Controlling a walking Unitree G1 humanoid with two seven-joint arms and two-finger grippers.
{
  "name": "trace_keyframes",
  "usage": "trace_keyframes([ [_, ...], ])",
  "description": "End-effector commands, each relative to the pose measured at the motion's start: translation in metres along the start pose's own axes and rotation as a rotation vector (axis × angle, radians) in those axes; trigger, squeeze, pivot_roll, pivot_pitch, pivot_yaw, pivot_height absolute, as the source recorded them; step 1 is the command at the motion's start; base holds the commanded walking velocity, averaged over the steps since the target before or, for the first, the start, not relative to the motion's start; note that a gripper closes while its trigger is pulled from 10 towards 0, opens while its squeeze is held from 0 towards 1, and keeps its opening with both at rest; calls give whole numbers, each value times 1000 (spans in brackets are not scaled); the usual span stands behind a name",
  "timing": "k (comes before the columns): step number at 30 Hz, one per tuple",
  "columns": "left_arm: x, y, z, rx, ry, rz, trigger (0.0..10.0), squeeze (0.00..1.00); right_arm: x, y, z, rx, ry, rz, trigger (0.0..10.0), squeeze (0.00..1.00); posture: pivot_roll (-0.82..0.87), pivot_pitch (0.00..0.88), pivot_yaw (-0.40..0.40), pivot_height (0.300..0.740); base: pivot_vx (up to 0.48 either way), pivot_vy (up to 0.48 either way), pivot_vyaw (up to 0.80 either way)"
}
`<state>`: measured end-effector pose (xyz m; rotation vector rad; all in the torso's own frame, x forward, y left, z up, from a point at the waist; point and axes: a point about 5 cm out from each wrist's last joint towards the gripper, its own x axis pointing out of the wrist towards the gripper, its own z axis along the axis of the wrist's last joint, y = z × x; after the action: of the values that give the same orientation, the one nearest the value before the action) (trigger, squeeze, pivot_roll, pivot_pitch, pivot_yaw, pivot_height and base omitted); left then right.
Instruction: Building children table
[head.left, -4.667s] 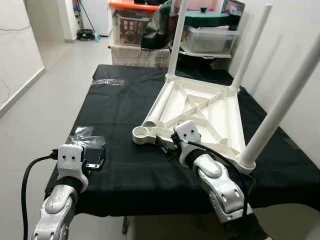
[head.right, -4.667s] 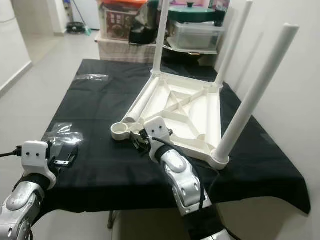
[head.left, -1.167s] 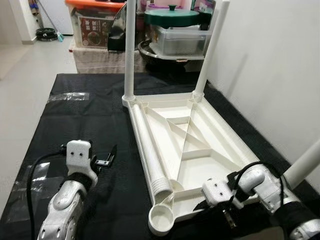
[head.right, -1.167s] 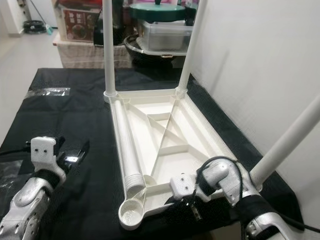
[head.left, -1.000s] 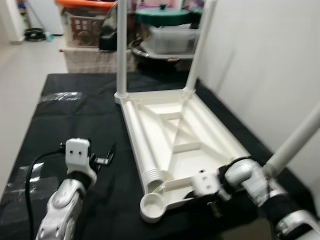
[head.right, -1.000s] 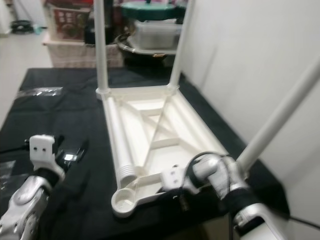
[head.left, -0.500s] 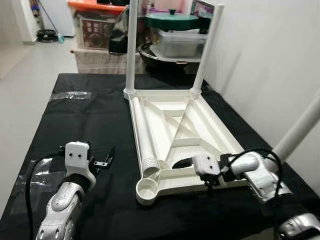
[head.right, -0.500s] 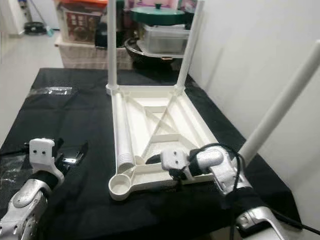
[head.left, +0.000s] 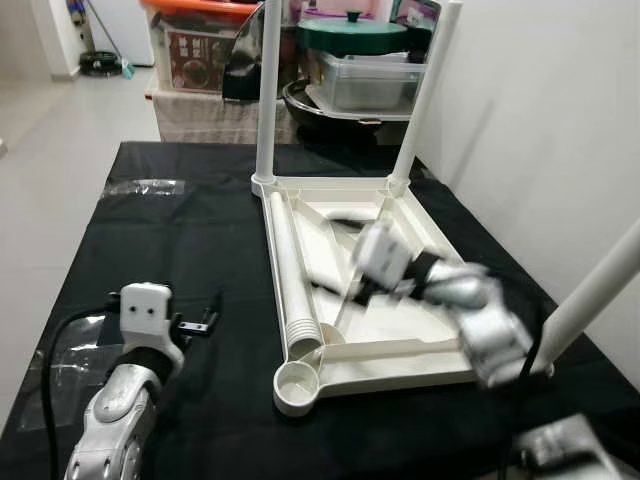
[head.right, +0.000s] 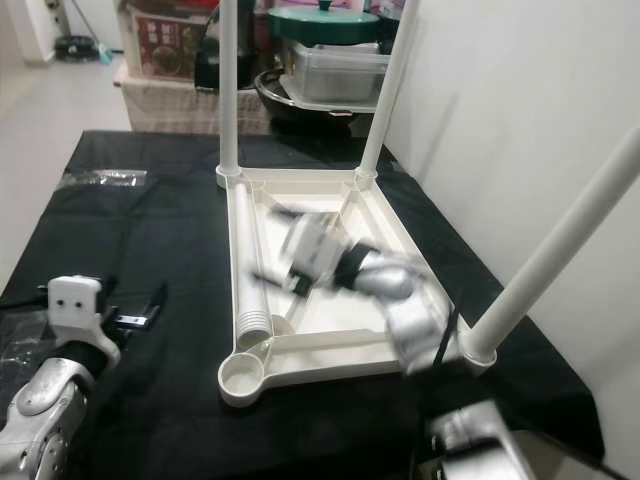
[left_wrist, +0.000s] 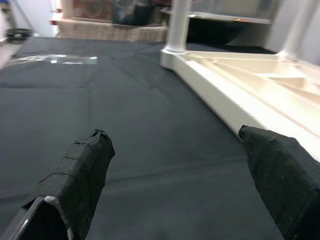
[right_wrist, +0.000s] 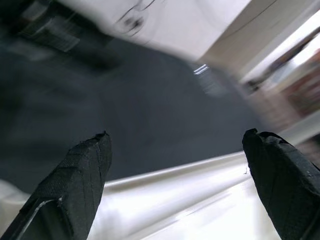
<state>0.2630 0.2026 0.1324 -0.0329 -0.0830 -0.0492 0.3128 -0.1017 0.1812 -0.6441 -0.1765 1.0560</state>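
The step in hand looks like fitting the fourth leg. The tabletop (head.left: 370, 300) lies upside down on the black cloth (head.left: 150, 240), with legs standing in three corners. The loose leg (head.left: 288, 280) lies along its left inner edge, threaded end toward the empty socket (head.left: 297, 381) at 6 o'clock.

At 8 o'clock the left gripper (head.left: 205, 320) hovers low over the cloth beside the tabletop's left rim. Its forearm rises from the bottom edge and its fingers (left_wrist: 82, 172) point toward 2 o'clock. In its wrist view they are spread wide with nothing between them. A clear plastic wrapper (head.left: 75, 355) lies just left of that arm, and another (head.left: 140, 187) lies at 10 o'clock on the cloth.

At centre, the right gripper (head.left: 345, 290) is a blur of motion over the tabletop's ribs, just right of the loose leg. The arm comes in from 4 o'clock, with the wrist turned toward 9 o'clock. Its wrist view shows the two fingers (right_wrist: 82, 175) wide apart and holding nothing, with a pale rounded surface, probably the leg, beneath them.

Next, I judge, the right gripper should close around the loose leg near its middle, lift it clear of the rim, stand it upright over the socket and turn it in. The risk is the smooth round tube slipping or rolling in the grip.
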Motion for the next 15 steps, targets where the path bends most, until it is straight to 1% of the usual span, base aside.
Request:
trace_keyframes([
  [1,-3,2,-1,6,4,5,10000,0,-2,6,1,-20,17,16,10000,0,50,0,-99,740,0,0,0],
  [3,-3,3,-1,6,8,5,10000,0,-2,17,-3,-19,36,65,10000,0,47,0,-96,740,0,0,0],
  [5,-3,3,-2,7,9,4,10000,0,-2,20,-5,-20,45,75,10000,0,47,0,-96,740,0,0,0],
  [6,-3,3,-2,7,9,4,10000,0,-2,20,-5,-20,45,75,10000,0,47,0,-96,740,0,0,0],
  [9,0,1,-1,7,4,0,10000,0,6,15,-16,-27,136,-20,10000,0,46,0,-98,740,0,0,0],
  [10,1,1,-1,7,3,0,10000,0,8,14,-17,-38,155,-27,10000,0,46,0,-98,740,0,0,0],
  [11,0,1,-1,7,3,1,10000,0,8,17,-17,-49,175,-19,10000,0,49,0,-99,740,0,0,0],
  [14,0,1,-1,7,4,2,10000,0,9,19,-17,-53,190,-13,10000,0,49,0,-101,740,0,0,0],
  [15,-1,2,-2,8,8,5,10000,0,11,24,-19,-74,214,3,10000,0,50,0,-102,740,0,0,0],
])
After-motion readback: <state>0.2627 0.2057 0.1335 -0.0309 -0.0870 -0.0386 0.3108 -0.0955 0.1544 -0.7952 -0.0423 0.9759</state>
